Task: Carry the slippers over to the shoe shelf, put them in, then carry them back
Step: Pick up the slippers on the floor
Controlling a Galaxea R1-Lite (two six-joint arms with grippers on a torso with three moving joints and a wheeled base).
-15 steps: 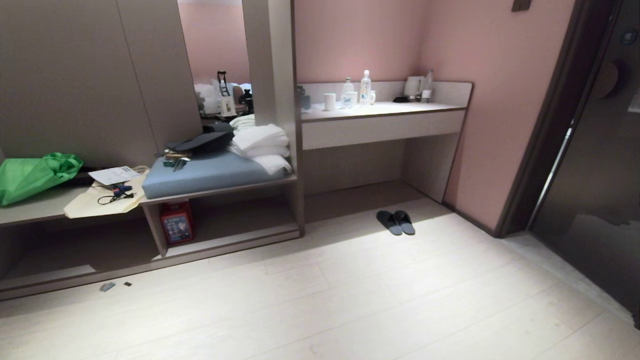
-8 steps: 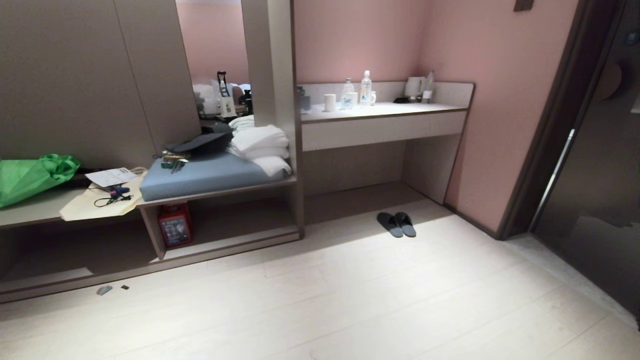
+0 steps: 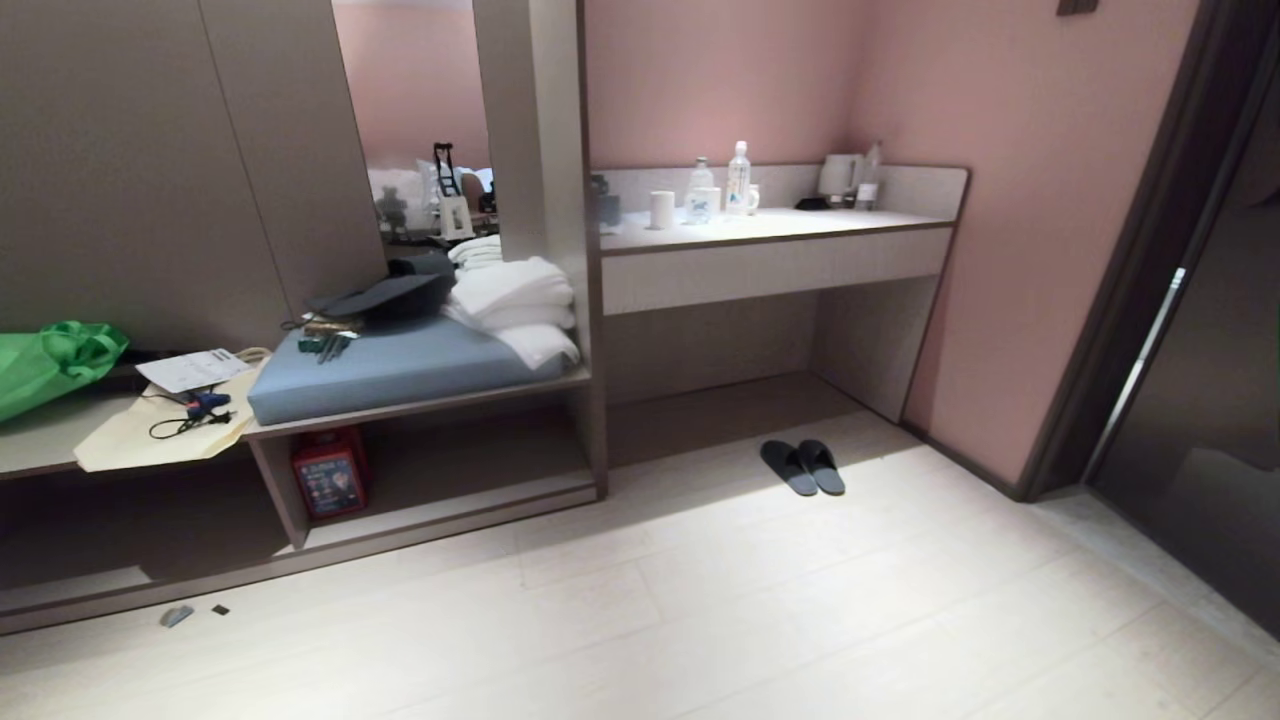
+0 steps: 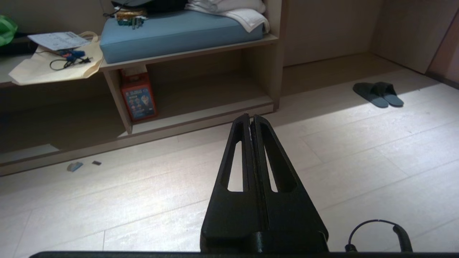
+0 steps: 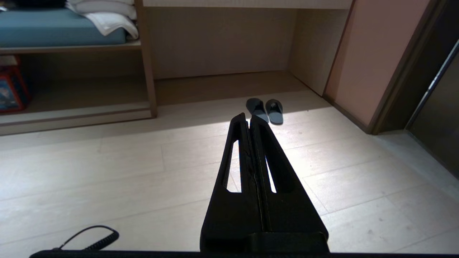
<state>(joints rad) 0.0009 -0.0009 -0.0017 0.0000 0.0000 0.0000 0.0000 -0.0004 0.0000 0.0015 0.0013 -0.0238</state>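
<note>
The right gripper [image 5: 249, 118] is hanging above the pale floor [image 3: 760, 610] with its fingers pressed together on nothing, and the left gripper [image 4: 250, 119] is doing the same (both are out of the head view). Ahead, the slippers [image 3: 803, 466] are lying side by side on the floor, touching, just in front of the desk recess [image 3: 720, 390]. The shoe shelf [image 3: 450, 470] is standing well to their left, holding only a red box [image 3: 328, 473] at its far left end, under a blue cushion [image 3: 390, 362].
</note>
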